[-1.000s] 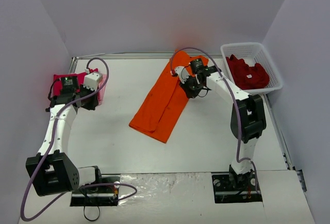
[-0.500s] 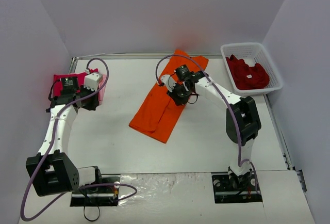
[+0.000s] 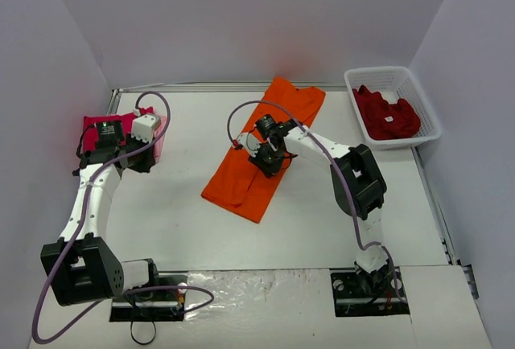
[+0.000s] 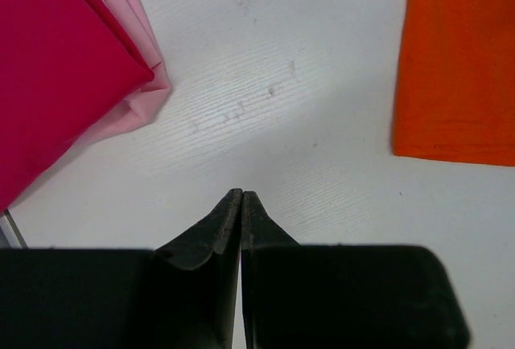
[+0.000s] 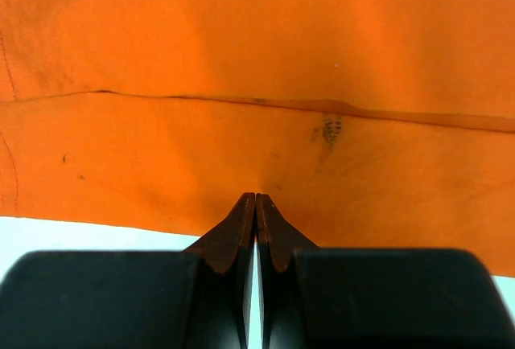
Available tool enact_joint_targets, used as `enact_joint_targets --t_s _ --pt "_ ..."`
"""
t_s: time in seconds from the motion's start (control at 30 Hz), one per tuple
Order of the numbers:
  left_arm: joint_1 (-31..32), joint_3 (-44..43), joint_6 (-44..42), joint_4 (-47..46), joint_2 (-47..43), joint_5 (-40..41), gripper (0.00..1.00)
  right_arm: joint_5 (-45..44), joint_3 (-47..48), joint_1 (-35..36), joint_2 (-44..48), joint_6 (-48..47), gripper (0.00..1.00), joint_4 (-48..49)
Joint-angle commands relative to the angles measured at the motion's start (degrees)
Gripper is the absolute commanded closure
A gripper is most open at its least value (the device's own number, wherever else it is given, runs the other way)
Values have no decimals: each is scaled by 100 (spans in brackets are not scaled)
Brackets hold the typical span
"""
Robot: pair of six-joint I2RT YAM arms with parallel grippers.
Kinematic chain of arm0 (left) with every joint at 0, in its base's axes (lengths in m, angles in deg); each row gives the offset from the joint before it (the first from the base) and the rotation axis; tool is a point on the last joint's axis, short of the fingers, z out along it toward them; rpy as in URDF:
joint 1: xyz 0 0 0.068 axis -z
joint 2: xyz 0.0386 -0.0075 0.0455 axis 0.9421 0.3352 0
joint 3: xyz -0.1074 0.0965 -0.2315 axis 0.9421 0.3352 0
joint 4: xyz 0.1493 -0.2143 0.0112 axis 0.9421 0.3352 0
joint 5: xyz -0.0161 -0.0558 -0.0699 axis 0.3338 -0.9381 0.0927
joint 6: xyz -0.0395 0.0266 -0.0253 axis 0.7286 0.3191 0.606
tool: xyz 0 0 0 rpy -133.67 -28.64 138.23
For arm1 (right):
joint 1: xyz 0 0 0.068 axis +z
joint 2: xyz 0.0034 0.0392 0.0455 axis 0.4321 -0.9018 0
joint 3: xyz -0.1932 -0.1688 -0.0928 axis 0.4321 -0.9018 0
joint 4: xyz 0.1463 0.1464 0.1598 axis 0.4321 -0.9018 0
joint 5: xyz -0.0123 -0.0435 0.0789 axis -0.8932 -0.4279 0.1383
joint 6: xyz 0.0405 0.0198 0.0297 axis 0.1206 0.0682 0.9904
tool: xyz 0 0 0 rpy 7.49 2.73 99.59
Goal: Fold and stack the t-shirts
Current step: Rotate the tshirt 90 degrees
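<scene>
Orange t-shirt: long folded strip of smooth knit, diagonal, mid tabletop. Right claw closed, tips on the cloth near a fold edge. Left claw closed, empty, beside folded magenta t-shirt lying on pale pink t-shirt.

Bright orange t-shirt folded lengthwise, magenta t-shirt atop pale pink t-shirt
</scene>
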Motion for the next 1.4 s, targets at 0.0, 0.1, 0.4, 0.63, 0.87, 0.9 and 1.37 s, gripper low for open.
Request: enact_joint_targets --t_s 0.0,0.1,0.4,0.63,0.87,0.9,1.37 --pt "-28 -53 63 -142 -152 -154 98 -96 -174 33 78 -29 100 -233" --pt "-28 -53 63 -151 -126 -180 98 -131 -376 33 96 -46 100 -233" --pt "-28 -26 55 -168 -161 -198 98 -113 -930 42 149 -99 100 -207" --pt "-28 -18 46 -160 -170 -224 98 -263 -1466 33 237 -161 100 -215" --pt "-19 -44 55 -116 -178 -277 98 -465 -1906 -2 474 -213 100 -242" --pt "-28 -44 55 -116 -178 -277 98 -509 -1941 -11 491 -213 100 -259" --pt "-19 -62 63 -81 -214 -409 98 -992 -2363 -810 948 -494 100 -769"
